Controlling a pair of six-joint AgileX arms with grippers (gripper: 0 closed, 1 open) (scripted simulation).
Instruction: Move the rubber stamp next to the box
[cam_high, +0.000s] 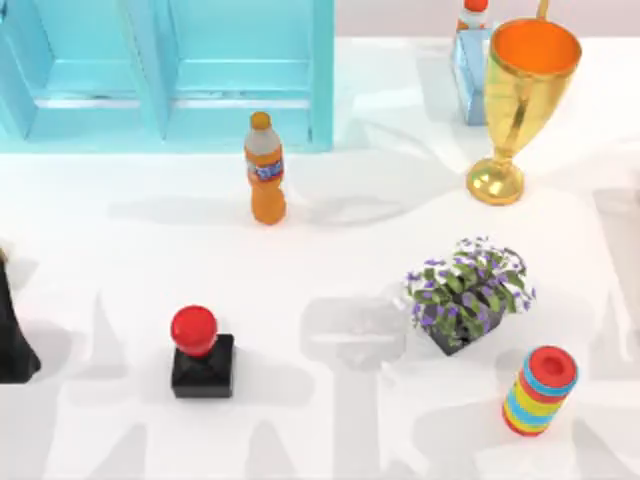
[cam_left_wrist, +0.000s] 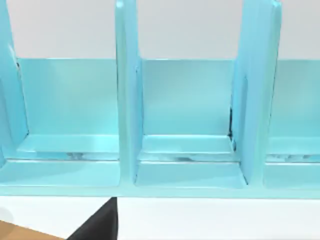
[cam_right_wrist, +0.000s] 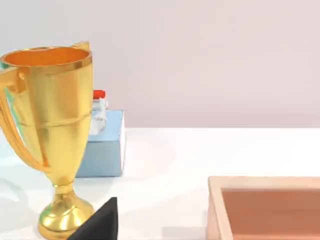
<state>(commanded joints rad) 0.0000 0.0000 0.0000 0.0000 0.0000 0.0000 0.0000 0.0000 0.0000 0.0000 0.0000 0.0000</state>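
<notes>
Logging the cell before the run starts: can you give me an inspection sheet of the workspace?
Surface: white table, bare patches between items.
Job's things: black-based rubber stamp with red ball knob upright at front left; shallow tan wooden box in the right wrist view.
Clutter: orange soda bottle, gold trophy cup, potted purple-flowered plant, striped red-blue-yellow cylinder, pale blue carton.
Hands: nothing seen.
Cables: nothing seen.
Surroundings: turquoise partitioned shelf at back left.

The wooden box (cam_right_wrist: 265, 207) is cut off by picture edges and the blue carton is partly hidden behind the trophy.
</notes>
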